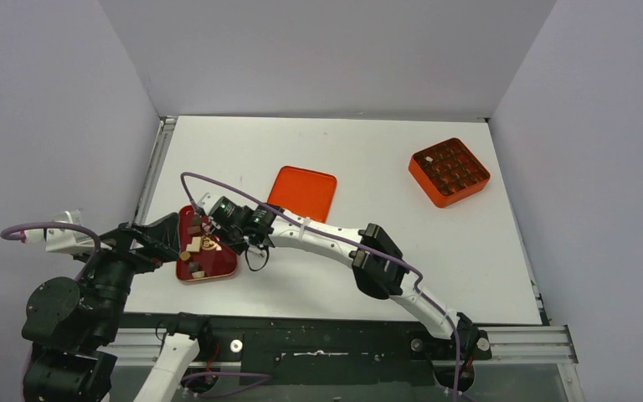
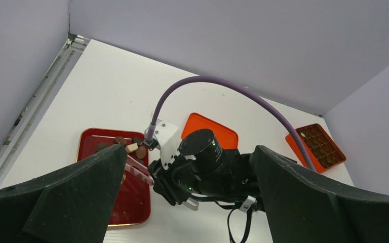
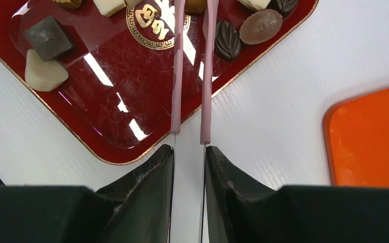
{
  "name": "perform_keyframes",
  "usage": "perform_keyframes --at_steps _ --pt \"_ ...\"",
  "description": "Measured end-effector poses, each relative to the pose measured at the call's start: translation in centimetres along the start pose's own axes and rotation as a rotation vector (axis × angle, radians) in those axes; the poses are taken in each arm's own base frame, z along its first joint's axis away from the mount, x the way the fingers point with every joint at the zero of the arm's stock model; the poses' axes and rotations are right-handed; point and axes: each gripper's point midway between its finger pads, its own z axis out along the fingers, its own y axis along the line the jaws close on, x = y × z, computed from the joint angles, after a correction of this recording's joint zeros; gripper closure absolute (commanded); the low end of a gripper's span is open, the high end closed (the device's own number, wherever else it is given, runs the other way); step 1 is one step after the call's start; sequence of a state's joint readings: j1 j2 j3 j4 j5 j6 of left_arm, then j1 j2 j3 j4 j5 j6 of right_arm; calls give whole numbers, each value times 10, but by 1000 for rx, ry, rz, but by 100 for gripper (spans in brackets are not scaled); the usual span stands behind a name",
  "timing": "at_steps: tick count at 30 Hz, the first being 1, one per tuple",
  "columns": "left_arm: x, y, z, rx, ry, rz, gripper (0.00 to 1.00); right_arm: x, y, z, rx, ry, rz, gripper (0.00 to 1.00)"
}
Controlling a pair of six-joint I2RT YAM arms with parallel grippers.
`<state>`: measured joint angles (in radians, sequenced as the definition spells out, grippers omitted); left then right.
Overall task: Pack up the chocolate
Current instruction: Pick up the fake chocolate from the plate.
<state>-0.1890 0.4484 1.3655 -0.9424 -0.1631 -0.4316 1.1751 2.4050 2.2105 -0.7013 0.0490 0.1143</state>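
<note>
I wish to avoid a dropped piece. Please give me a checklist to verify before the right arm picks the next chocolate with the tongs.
1. Grip: right tool shut on the pink tongs: ok.
2. Position: tongs reach over the red tray: ok.
3. Tong tips empty: cannot tell.
4. Supply: chocolates lie on the tray: ok.
5. Target: orange box uncovered, orange lid lying apart: ok.
6. Helper: left tool open: ok.
</note>
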Motion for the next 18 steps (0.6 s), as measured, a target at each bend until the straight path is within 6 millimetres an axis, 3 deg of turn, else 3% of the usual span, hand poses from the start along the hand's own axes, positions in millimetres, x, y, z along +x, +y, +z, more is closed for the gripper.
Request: perform_keyframes --at_steps 8,18 --pt "2 2 3 -13 5 6 3 8 2 -10 -13 18 -1 75" --pt "21 10 13 -40 55 17 3 2 0 -56 -35 -14 21 75"
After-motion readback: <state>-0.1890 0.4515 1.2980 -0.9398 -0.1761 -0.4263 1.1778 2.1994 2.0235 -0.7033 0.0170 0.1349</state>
